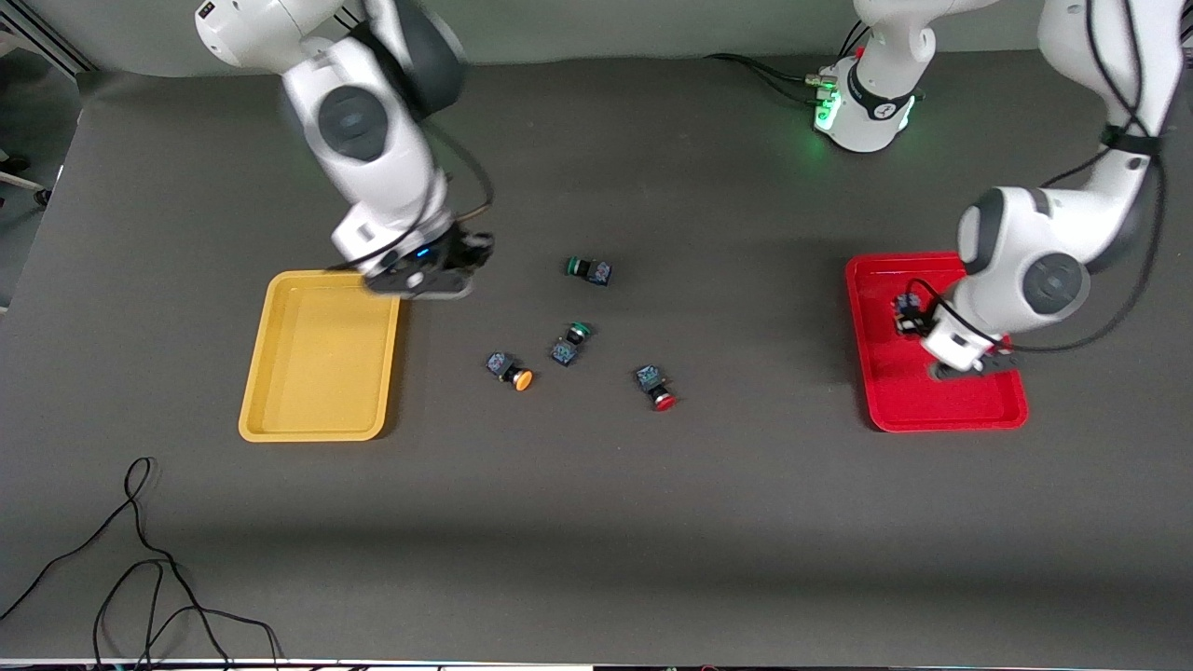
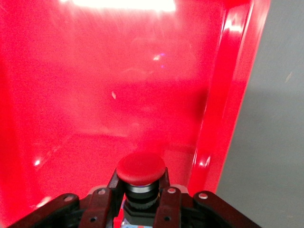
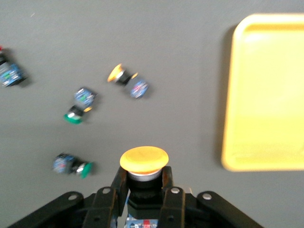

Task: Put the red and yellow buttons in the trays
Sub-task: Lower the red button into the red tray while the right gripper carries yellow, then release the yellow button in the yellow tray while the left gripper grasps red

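Nearest the front edge of the surface (image 1: 596, 522), a loose yellow button (image 1: 512, 371) and a loose red button (image 1: 656, 387) wait mid-surface, two green buttons (image 1: 569, 343) farther up. Left gripper (image 2: 142, 199), fingers clenched on a red-capped button (image 2: 141, 169), hangs over the red tray (image 1: 881, 401): lower, then release flat, clear of the rim. Right gripper (image 3: 145, 194) grips a yellow-capped button (image 3: 144, 160) just beside the yellow tray (image 1: 270, 410) corner, should shift over it first; front view hides the held yellow-capped button; the dark item over the red tray is the held red-capped button.

Four buttons (image 1: 575, 343) clustered between trays (image 1: 322, 354).
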